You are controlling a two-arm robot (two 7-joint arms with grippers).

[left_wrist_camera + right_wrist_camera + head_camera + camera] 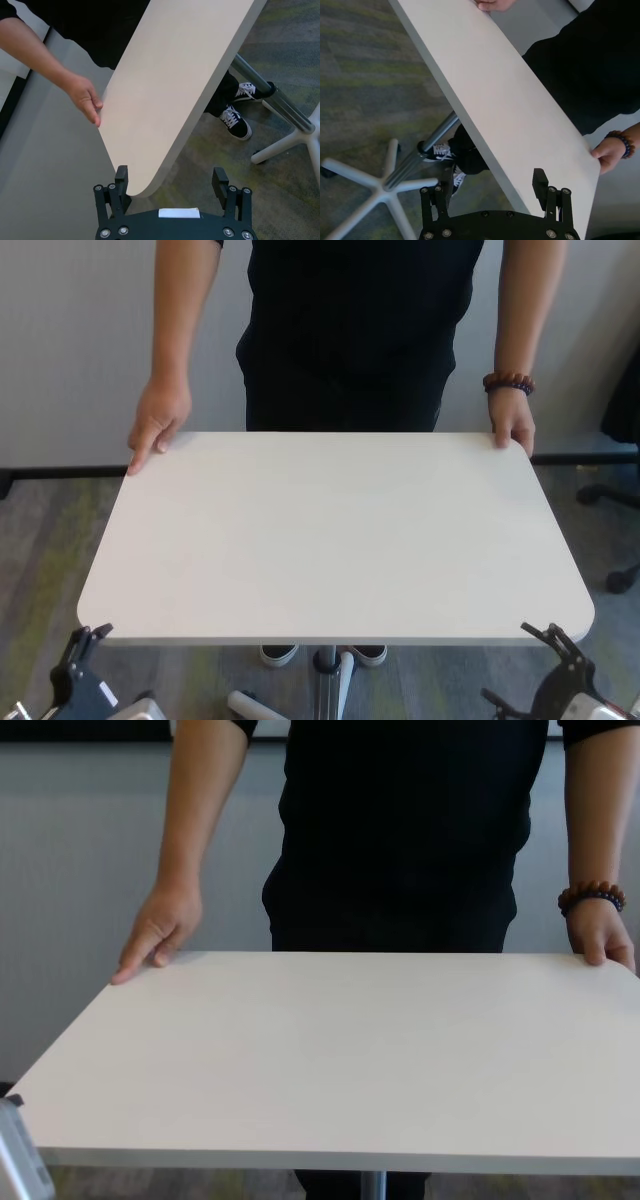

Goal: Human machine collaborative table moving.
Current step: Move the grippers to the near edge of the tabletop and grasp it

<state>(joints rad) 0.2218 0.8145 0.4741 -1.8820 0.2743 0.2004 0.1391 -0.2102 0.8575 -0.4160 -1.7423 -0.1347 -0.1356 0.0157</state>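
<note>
now table [330, 530] corner between left tool's open jaws.

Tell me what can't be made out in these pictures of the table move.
- Person: face cut off by the top edge in head and chest views.
- Table pole: mostly hidden under the tabletop in those views.
- Most of the left gripper, all of the right gripper: absent from the chest view.
</note>
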